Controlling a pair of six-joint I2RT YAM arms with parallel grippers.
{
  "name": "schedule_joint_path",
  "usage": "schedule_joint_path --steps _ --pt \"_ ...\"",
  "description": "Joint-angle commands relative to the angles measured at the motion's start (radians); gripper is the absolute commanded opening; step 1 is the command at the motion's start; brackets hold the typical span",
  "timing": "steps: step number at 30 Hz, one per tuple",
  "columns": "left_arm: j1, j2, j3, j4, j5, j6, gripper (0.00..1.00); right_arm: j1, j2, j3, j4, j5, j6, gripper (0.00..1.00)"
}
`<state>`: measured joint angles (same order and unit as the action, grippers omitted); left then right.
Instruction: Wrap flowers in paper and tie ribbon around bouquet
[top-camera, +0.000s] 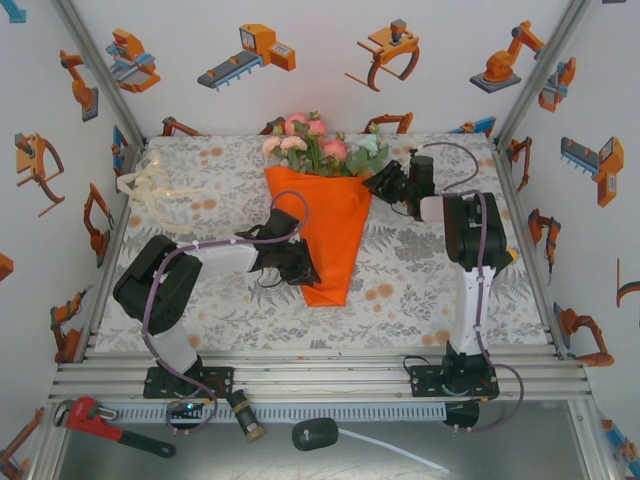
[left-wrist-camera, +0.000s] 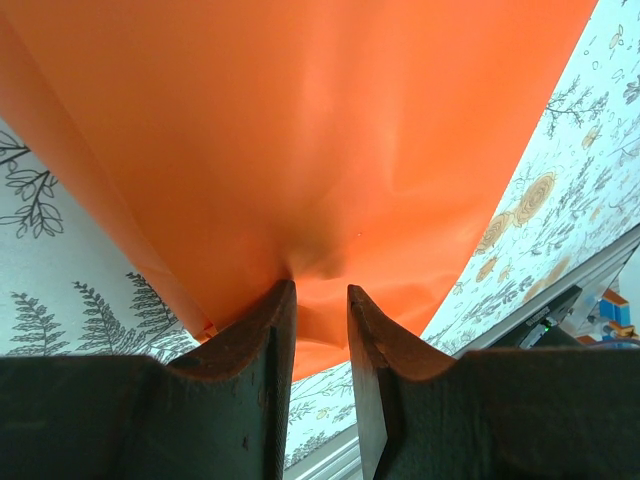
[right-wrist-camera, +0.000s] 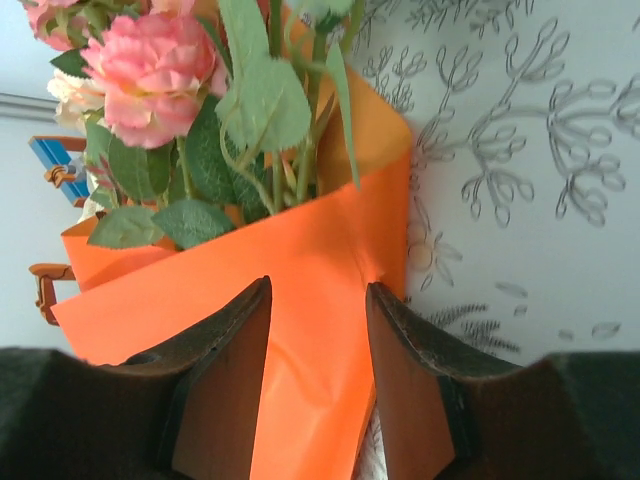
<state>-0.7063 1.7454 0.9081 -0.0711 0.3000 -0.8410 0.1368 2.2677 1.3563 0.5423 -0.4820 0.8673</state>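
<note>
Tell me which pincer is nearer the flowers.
Right. The right pincer straddles the top edge of the paper just beside the flowers; the left pincer is over the paper lower down, toward its tip.

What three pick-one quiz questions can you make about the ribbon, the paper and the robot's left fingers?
1. Where does the thin sheer cream-white ribbon lie?
A) far left of the table
B) in the middle
C) near right corner
2. What colour is the big paper cone?
A) blue
B) orange
C) green
3. What are the left arm's dark fingers doing?
A) hanging over bare table
B) holding the ribbon
C) standing apart over the paper cone
Answers: 1 A, it is piled by the left wall. 2 B, it is bright orange all over. 3 C, paper lies beneath them.
</note>
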Motion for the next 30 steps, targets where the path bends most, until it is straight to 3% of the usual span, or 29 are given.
schedule_joint_path --steps 1,7,13,23,30 --pt "0.005 -0.011 -0.032 -0.078 -0.044 0.026 0.32 -0.006 0.049 0.066 -0.052 0.005 -0.027 0.44" --pt "0.005 -0.021 -0.033 -0.080 -0.044 0.026 0.32 -0.034 0.089 0.177 -0.118 0.000 -0.021 0.44" --pt "0.006 -0.047 -0.007 -0.093 -0.049 0.029 0.35 -0.034 -0.070 0.188 -0.194 -0.039 -0.072 0.44" --pt "0.005 -0.195 0.023 -0.179 -0.097 0.037 0.44 0.021 -0.577 -0.334 -0.142 0.023 -0.118 0.45" --pt "0.013 -0.263 0.077 -0.248 -0.152 0.050 0.46 0.103 -0.796 -0.546 -0.264 0.078 -0.199 0.46"
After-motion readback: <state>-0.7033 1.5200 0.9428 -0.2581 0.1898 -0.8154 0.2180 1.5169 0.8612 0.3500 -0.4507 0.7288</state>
